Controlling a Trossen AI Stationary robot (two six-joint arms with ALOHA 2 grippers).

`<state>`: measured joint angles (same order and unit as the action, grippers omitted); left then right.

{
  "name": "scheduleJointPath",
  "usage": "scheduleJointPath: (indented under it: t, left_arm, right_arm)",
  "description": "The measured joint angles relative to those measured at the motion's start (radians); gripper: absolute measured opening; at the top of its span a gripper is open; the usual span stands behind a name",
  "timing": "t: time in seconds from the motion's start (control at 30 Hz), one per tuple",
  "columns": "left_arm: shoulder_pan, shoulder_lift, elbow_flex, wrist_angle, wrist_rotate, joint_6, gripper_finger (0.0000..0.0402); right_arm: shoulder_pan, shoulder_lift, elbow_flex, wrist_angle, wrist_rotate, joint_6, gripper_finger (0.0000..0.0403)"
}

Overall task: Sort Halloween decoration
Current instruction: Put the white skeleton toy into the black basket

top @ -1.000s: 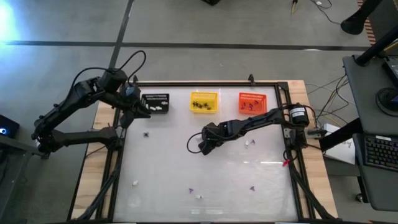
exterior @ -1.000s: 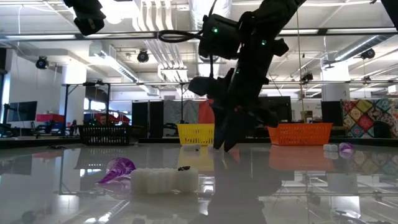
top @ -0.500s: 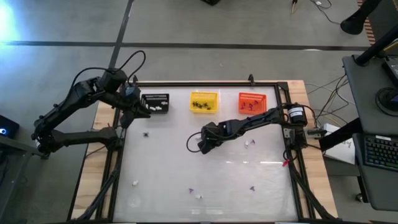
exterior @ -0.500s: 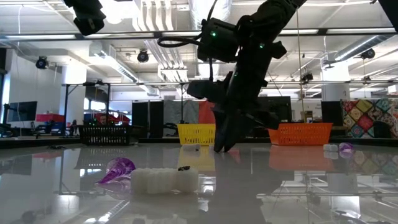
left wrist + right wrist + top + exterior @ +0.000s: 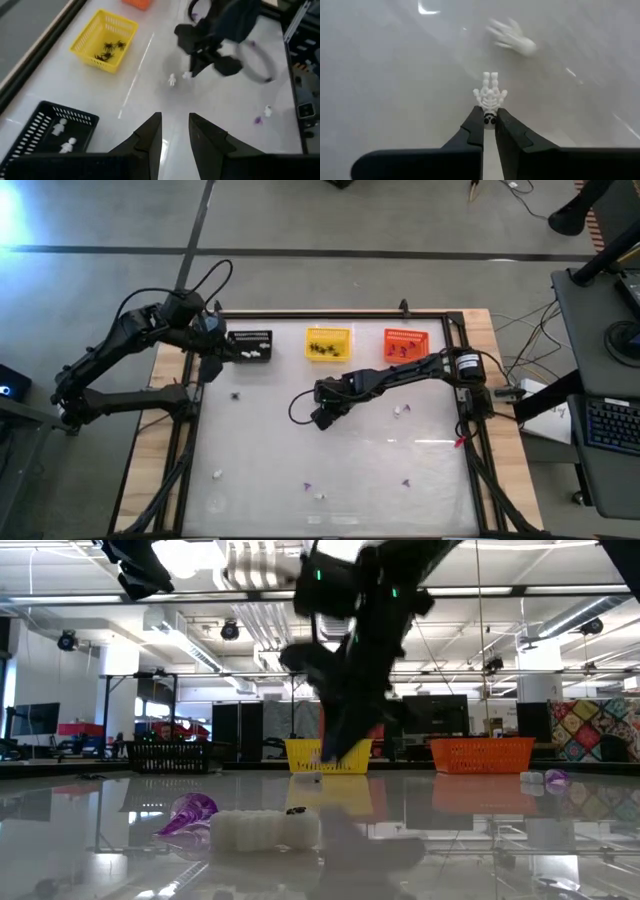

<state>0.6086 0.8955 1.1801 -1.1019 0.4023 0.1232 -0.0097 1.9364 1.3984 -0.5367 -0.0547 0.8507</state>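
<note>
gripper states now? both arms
Left end effector: open, empty, near the black basket.
Right end effector: shut on a white skeleton, mid-table.

Three baskets stand in a row along the far edge of the tabletop [image 5: 260, 470]: the first basket [image 5: 250, 344] toward the far left corner, the second basket [image 5: 328, 343] at mid-edge, the third basket [image 5: 405, 345] toward the far right corner. Skeleton figures [image 5: 64, 135] lie in the first basket and spider shapes [image 5: 109, 50] in the second.

The left tool [image 5: 212, 366] sits at the left edge, just beside the first basket. The right tool [image 5: 318, 418] sits near the tabletop centre, in front of the second basket, and grips a skeleton figure [image 5: 489, 98].

A spider shape [image 5: 236, 394] lies near the left edge. Loose trinkets [image 5: 316, 492] lie scattered along the near edge, and another trinket [image 5: 402, 411] lies toward the right edge.
</note>
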Motion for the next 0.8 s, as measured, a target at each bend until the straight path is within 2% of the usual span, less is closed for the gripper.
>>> scheduleJointPath:
  t: [0.33, 0.57, 0.8]
  left_arm:
    - [0.001, 0.002, -0.026, -0.023, 0.000, 0.034, 0.0079]
    - [0.002, 0.017, -0.052, -0.023, -0.001, 0.052, 0.0079]
    - [0.005, 0.095, -0.053, 0.068, -0.001, 0.054, 0.0079]
  right_arm:
    - [-0.009, -0.008, 0.199, -0.033, 0.000, -0.130, 0.0013]
    - [-0.057, -0.004, 0.324, -0.025, 0.003, -0.265, 0.0013]
    - [-0.118, -0.004, 0.386, 0.017, 0.001, -0.371, 0.0013]
